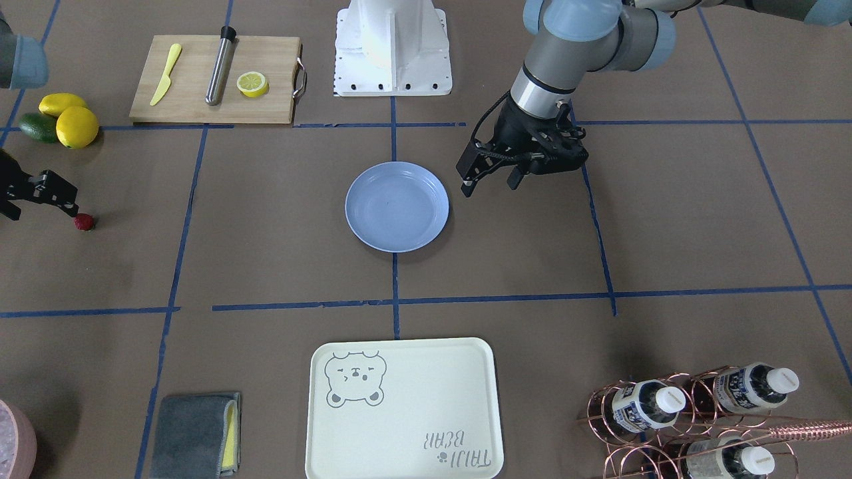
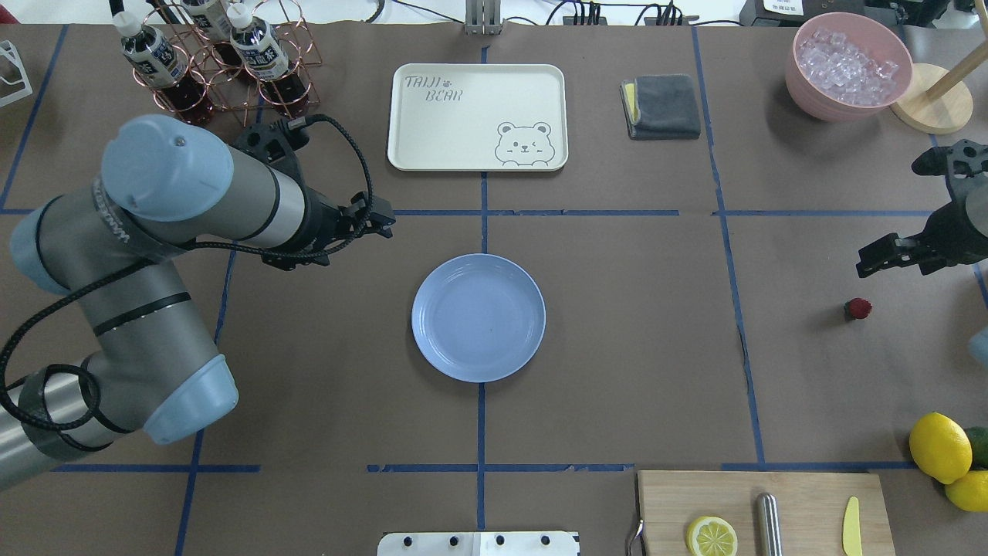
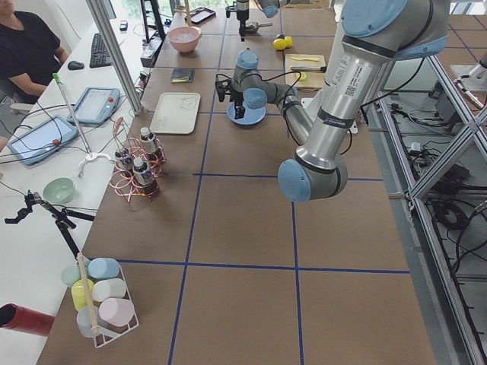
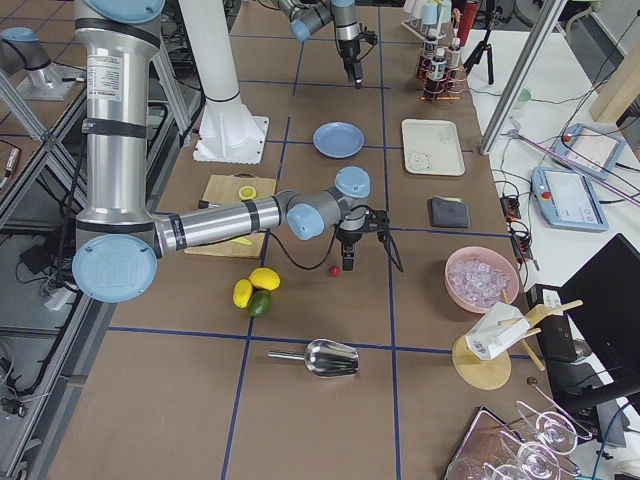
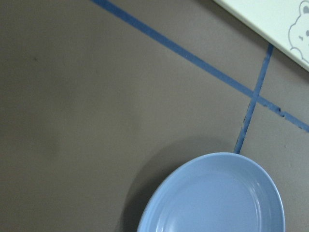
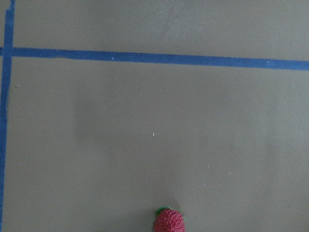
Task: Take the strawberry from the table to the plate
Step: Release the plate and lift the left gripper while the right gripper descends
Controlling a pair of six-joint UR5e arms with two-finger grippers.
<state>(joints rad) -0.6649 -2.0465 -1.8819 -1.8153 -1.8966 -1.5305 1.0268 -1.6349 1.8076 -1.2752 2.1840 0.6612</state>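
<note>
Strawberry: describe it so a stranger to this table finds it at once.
On the brown table with blue tape lines, go to the end on the robot's right, where two lemons sit. Past them lies the strawberry alone: tiny, dark red, bumpy, far smaller than the yellow lemons.

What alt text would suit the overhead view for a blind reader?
A small red strawberry lies on the brown taped table, far right of an empty light-blue plate at the centre. The right hand hovers near the strawberry; the left hand hangs near the plate.
</note>
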